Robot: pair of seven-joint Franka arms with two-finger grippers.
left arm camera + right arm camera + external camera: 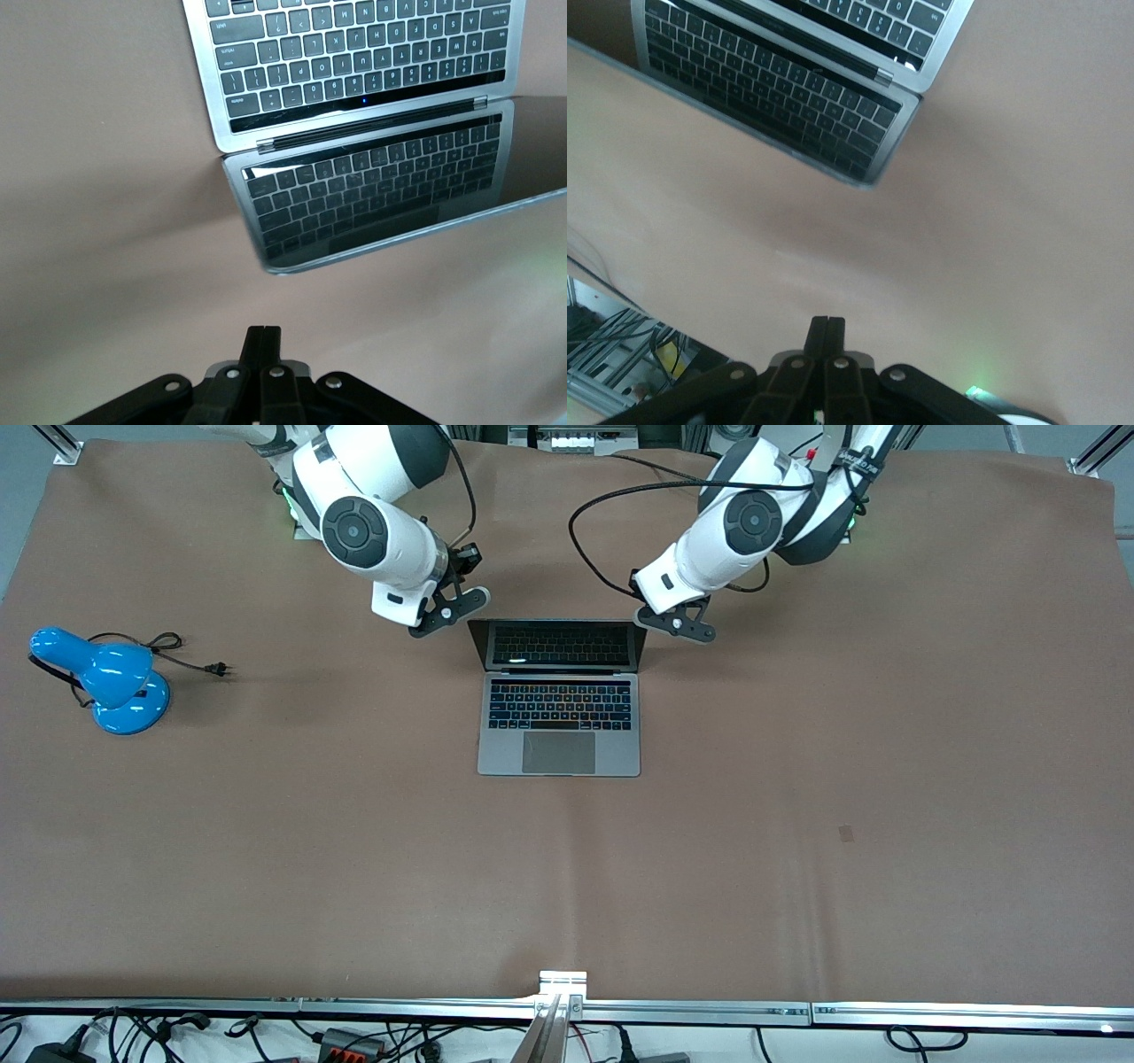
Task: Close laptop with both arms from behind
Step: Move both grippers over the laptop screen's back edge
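Note:
The silver-grey laptop (558, 731) lies open in the middle of the brown table, with its dark screen (560, 645) raised toward the robots' bases and mirroring the keyboard. My right gripper (447, 609) is shut and empty, over the table just beside the screen's upper corner at the right arm's end. My left gripper (678, 623) is shut and empty, over the table just beside the screen's other upper corner. The left wrist view shows its shut gripper (263, 333) with the laptop (354, 62) ahead of it. The right wrist view shows its shut gripper (827, 323) and the laptop (780, 84).
A blue desk lamp (111, 677) with a black cord and plug (217, 668) stands toward the right arm's end of the table. A metal rail (567, 1005) runs along the table edge nearest the front camera.

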